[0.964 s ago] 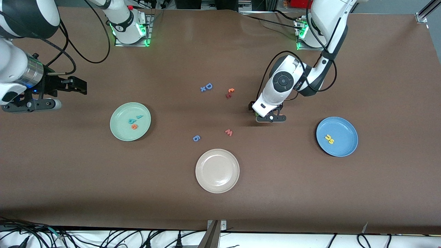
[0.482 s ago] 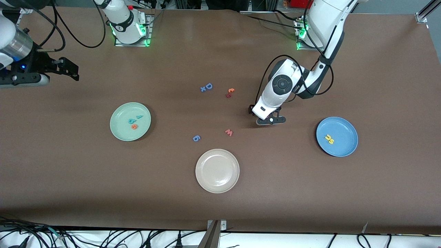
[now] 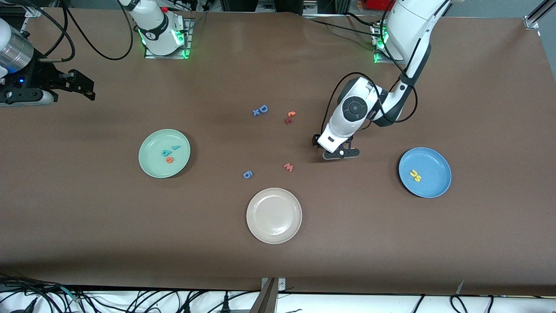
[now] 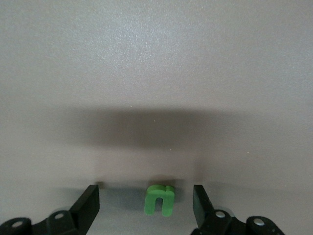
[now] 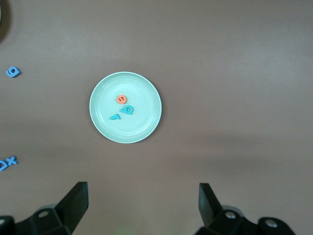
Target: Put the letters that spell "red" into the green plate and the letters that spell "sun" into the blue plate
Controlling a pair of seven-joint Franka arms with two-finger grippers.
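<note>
Brown cloth covered the table (image 3: 391,243). Toward the right arm's end lay the green plate (image 3: 150,167), with the teal "r" (image 3: 175,147), teal "d" (image 3: 165,152) and orange "e" (image 3: 169,160) in it. Toward the left arm's end lay the blue plate (image 3: 436,187), with the yellow "s" and "u" (image 3: 415,175) touching each other in it. A cream plate (image 3: 274,215) was set between them, nearer to the camera. A blue "g" (image 3: 247,174) and a pink "w" (image 3: 289,167) lay near it, and a blue "D" (image 3: 261,110) and two red-orange letters (image 3: 289,117) were seen farther off.

The left gripper (image 3: 341,153) was lowered to the cloth between the "w" and the blue plate; its jaws stood apart around the green "n" (image 4: 159,199), which lay flat between the fingers (image 4: 88,205), touched by neither. The right gripper (image 3: 84,89) was held raised over bare cloth at the right arm's end, jaws spread wide and holding nothing.
</note>
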